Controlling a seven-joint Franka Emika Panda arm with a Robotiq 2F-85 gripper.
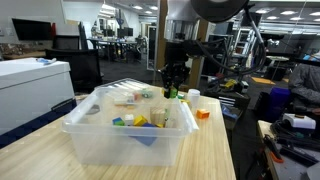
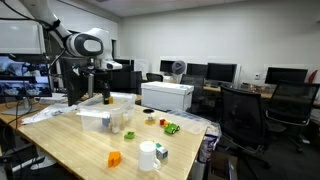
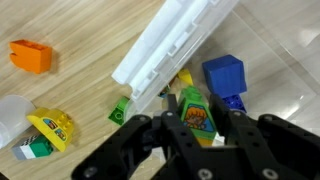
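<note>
Pinching a green toy block [image 3: 197, 108] with an orange printed face between the nearly closed fingers of the gripper [image 3: 198, 128], as seen in the wrist view. Held close by the white rim of a clear plastic bin [image 3: 170, 45], on the bin's inner side; lifted well off the bin floor. Just beside the held block, inside the bin: a blue block [image 3: 222, 75]. Outside the rim, on the wooden table [image 3: 80, 30]: a small green brick [image 3: 120, 113] just beside the bin wall, a yellow toy piece [image 3: 50, 128] next to a white cup [image 3: 8, 115], and an orange block [image 3: 30, 55] well apart from both. In both exterior views, poised at one edge of the bin, reaching down from above, with more coloured toys [image 1: 135, 120] lying in the bin.
</note>
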